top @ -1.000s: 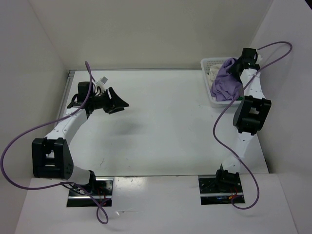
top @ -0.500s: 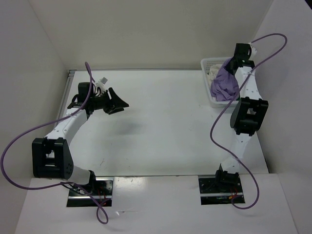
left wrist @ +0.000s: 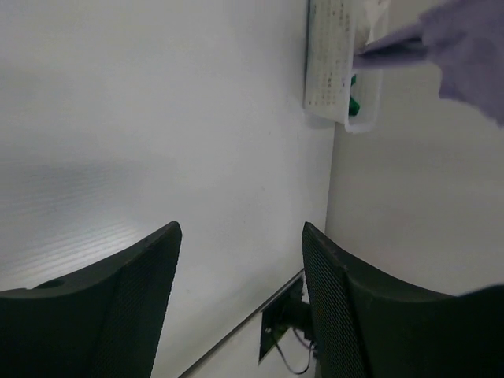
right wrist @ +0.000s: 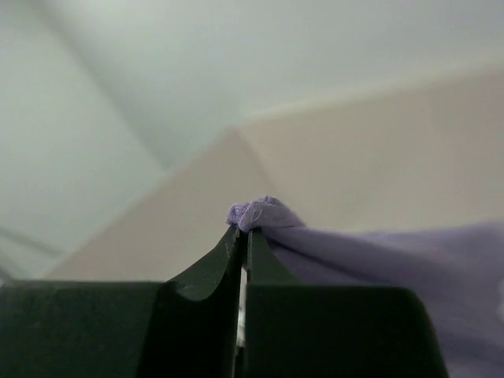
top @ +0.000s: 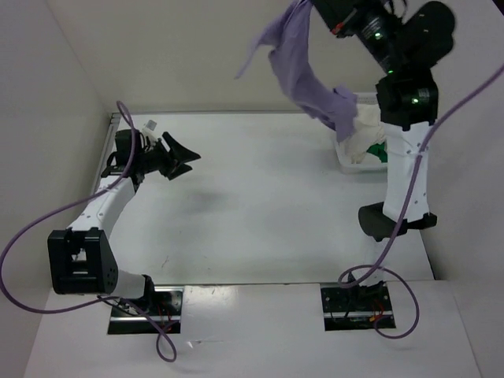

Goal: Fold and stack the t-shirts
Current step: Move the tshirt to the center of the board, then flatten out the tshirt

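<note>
Top external view: lavender t-shirt (top: pixel 303 67) dangling in mid-air, top bunch pinched in the right tool, loose cloth trailing down and rightward from that tool. Lower end overlapping the rim of the white mesh basket (top: pixel 345 161) in this view. Well below the right tool, inside that basket: cream t-shirt (top: pixel 364 135), crumpled, with a bit of green t-shirt (top: pixel 381 150) showing just beside it.

Right wrist view: right tool (right wrist: pixel 242 236) clamped tight, jaws pressed together on a small lavender fold poking out past the tips. Rest of the cloth streaming off to the right.

Left tool (top: pixel 183 155) well apart from all three shirts, hovering over the far left of the counter (top: pixel 260 213), pointing toward the right.

Left wrist view: left tool's jaws spread wide, nothing between them, bare counter beneath. Far ahead of that tool, across the counter: basket against the side wall, green cloth visible at its near end, lavender cloth above it.
</note>
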